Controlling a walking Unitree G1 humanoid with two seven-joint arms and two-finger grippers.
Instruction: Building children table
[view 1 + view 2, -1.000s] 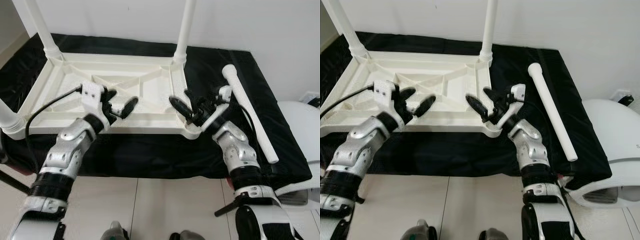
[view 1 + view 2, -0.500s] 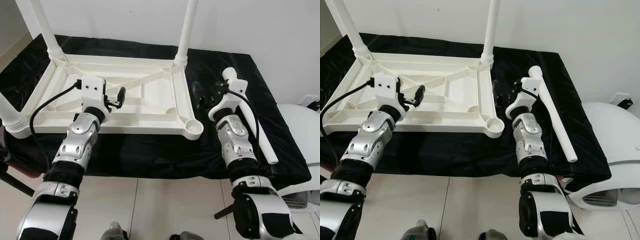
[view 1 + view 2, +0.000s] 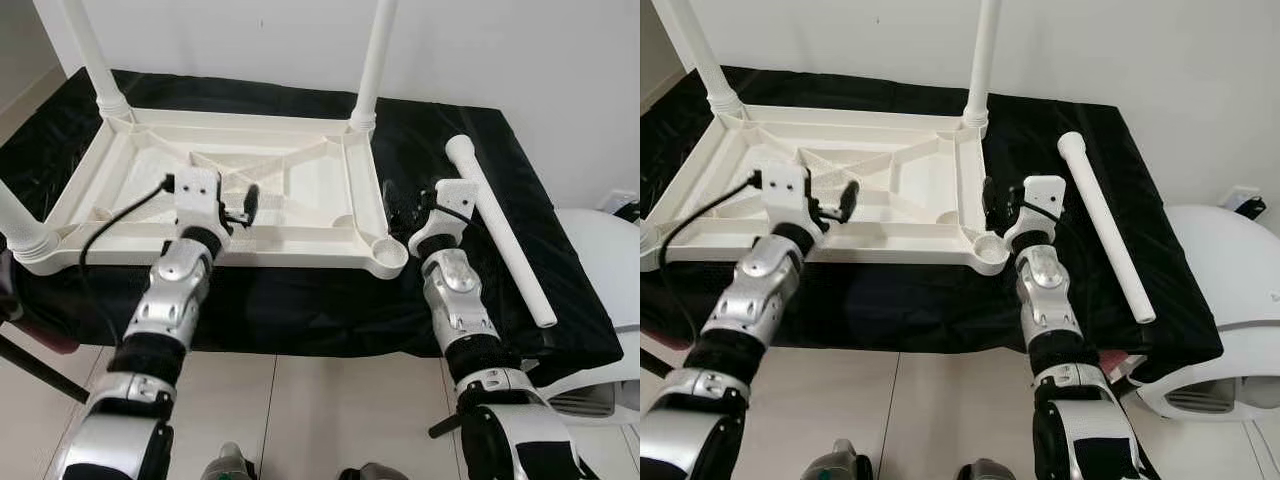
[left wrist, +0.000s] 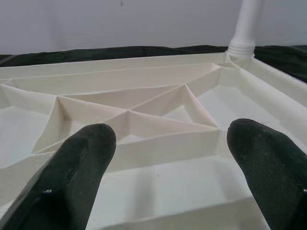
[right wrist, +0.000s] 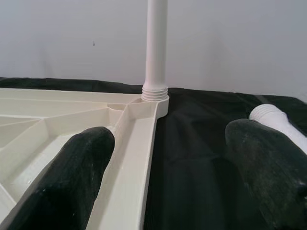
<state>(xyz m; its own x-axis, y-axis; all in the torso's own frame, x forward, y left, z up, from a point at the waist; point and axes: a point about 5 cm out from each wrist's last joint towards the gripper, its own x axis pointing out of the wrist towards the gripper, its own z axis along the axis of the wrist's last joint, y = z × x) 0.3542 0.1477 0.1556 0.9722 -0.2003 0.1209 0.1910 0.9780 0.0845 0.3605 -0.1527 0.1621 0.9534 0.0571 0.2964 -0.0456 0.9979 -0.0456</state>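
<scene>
A white plastic table top (image 3: 300,190) lies upside down on a black cloth. White legs stand in its far left (image 3: 92,55), far right (image 3: 374,60) and near left (image 3: 14,222) corners. The near right socket (image 3: 386,250) has no leg in it. A loose white leg (image 3: 500,232) lies on the cloth to the right. My left gripper (image 3: 238,207) hovers open over the near ribs of the table top (image 4: 158,110), holding nothing. Just right of the table's right rim (image 5: 139,143), my right gripper (image 3: 998,200) is open with nothing in it, and the loose leg's threaded end (image 5: 268,115) is beside one finger.
The cloth-covered surface (image 3: 300,300) ends at a near edge above a tiled floor (image 3: 300,410). A white rounded object (image 3: 1230,290) stands low at the right. A white wall is close behind. A black cable (image 3: 110,230) runs from my left wrist.
Both grippers have moved a little lower. The right one swung out toward the loose leg, then came back only slightly. The table top has not moved.
</scene>
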